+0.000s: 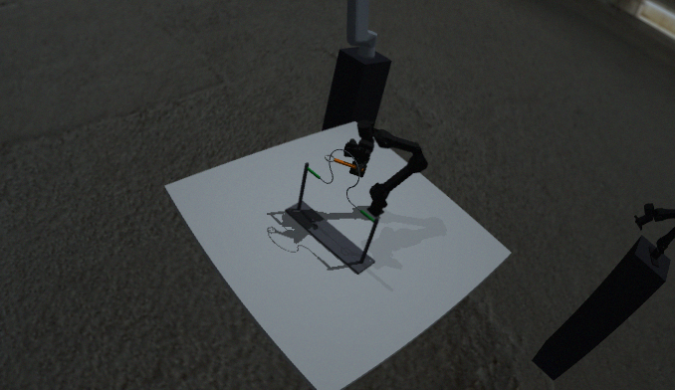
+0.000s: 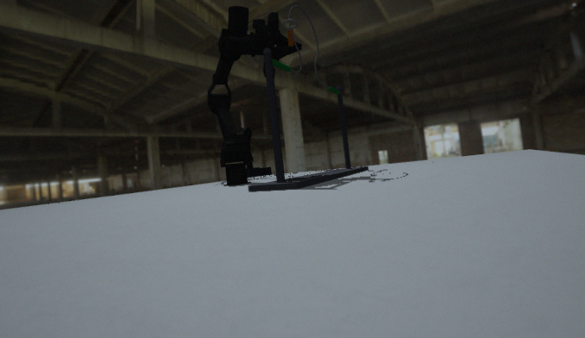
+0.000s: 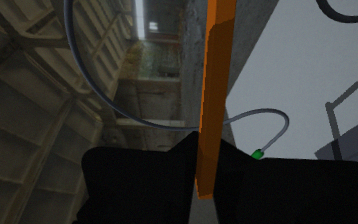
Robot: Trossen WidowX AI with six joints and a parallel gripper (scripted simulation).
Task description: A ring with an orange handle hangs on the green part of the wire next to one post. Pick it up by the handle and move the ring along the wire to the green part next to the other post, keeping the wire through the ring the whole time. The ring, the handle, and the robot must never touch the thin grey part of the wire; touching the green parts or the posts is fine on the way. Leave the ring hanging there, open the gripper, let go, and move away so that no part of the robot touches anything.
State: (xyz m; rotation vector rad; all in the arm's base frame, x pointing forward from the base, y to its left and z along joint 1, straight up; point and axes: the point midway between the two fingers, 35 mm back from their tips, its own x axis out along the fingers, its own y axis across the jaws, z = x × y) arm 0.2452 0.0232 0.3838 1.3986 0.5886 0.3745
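Observation:
The ring (image 1: 335, 159) (image 2: 290, 20) is up on the rising stretch of the thin grey wire (image 1: 346, 196) (image 2: 317, 41) (image 3: 287, 120), nearer the left post in the top view. The wire seems to pass through it; clearance is too small to tell. My gripper (image 1: 357, 168) (image 3: 201, 137) is shut on the orange handle (image 1: 343, 162) (image 2: 290, 38) (image 3: 215, 90) near its end away from the ring. Green parts (image 1: 313, 173) (image 1: 367, 215) (image 2: 281, 65) (image 2: 334, 90) adjoin both posts. The ring is out of the wrist view.
Two dark posts (image 1: 303, 187) (image 1: 369, 241) (image 2: 274, 119) (image 2: 344, 132) rise from a long dark base (image 1: 329, 237) on the white table (image 1: 239, 247). The wire's tall arch passes close to the gripper in the top view. Other arms stand on pedestals (image 1: 355, 88) (image 1: 602, 306) off the table.

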